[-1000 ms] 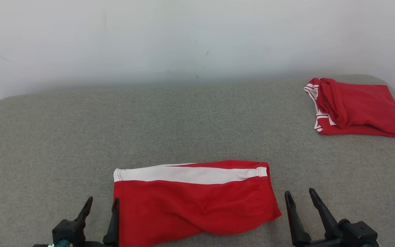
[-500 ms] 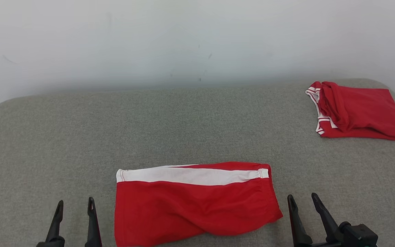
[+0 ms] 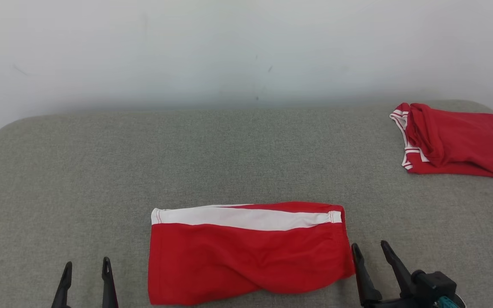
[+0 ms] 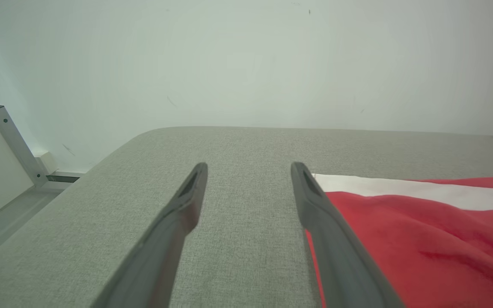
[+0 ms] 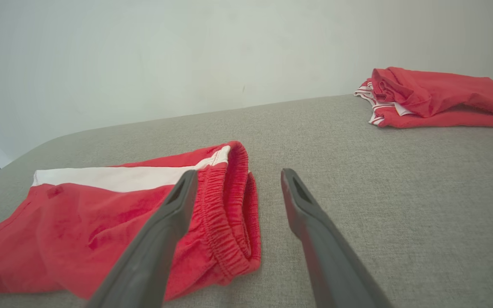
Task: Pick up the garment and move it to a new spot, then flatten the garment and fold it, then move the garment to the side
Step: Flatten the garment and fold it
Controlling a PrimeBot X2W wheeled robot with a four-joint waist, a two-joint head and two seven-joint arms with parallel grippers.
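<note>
Lying flat on grey padding is the nearer red garment.

the garment is soft matt red cloth, its waistband puckered. the padded top is coarse grey weave. at two o'clock, another garment of like matt cloth. the dark fingers look matt plastic.

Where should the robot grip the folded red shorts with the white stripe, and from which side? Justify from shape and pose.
Probably pinch the red shorts at the short ends: the bunched elastic waistband from the right with the right end effector, the hem edge from the left with the left end effector. Both stand open beside those ends, and stacked layers there give thickness.
</note>
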